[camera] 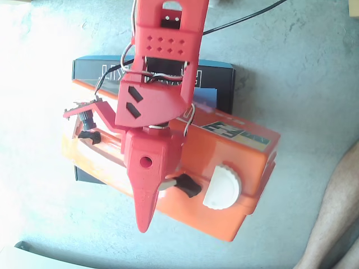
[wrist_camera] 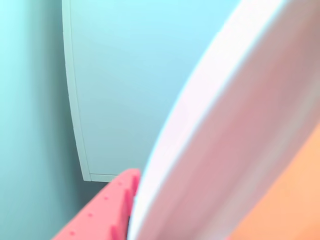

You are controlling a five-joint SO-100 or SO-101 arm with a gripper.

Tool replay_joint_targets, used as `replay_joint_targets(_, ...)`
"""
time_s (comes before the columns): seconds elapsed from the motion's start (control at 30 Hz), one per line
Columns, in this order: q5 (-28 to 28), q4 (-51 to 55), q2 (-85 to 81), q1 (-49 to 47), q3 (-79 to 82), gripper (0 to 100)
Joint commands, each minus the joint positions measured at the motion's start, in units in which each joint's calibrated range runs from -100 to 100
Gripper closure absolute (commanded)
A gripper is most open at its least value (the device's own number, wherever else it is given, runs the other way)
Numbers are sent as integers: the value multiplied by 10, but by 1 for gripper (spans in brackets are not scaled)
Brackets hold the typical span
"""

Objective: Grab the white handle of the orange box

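The orange box [camera: 224, 154] lies on its side on a black box in the fixed view. Its white handle [camera: 164, 184] runs between two black mounts [camera: 188, 185] and is mostly hidden under the red arm. My gripper [camera: 105, 171] hangs over the handle: one long finger [camera: 144, 213] points toward the bottom of the view, and the other [camera: 78, 111] is hidden below. In the wrist view the handle [wrist_camera: 225, 150] is a wide blurred white band right beside one red finger [wrist_camera: 107, 210]. The orange box [wrist_camera: 285, 205] shows in the lower-right corner.
A round white knob [camera: 222, 188] sits on the orange box to the right of the handle. The black box [camera: 219, 78] sticks out behind. A black cable [camera: 247, 19] runs to the upper right. A person's leg [camera: 336, 213] is at the right edge. The surface is grey [camera: 303, 67].
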Motion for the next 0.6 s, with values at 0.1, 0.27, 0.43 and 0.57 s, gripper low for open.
replay_joint_targets(0.1,-27,-130,-187,41,518,98)
replay_joint_targets(0.27,-32,-136,-340,64,705,98)
replay_joint_targets(0.43,-52,-133,-483,73,853,98)
replay_joint_targets(0.57,-67,-122,-588,72,948,98)
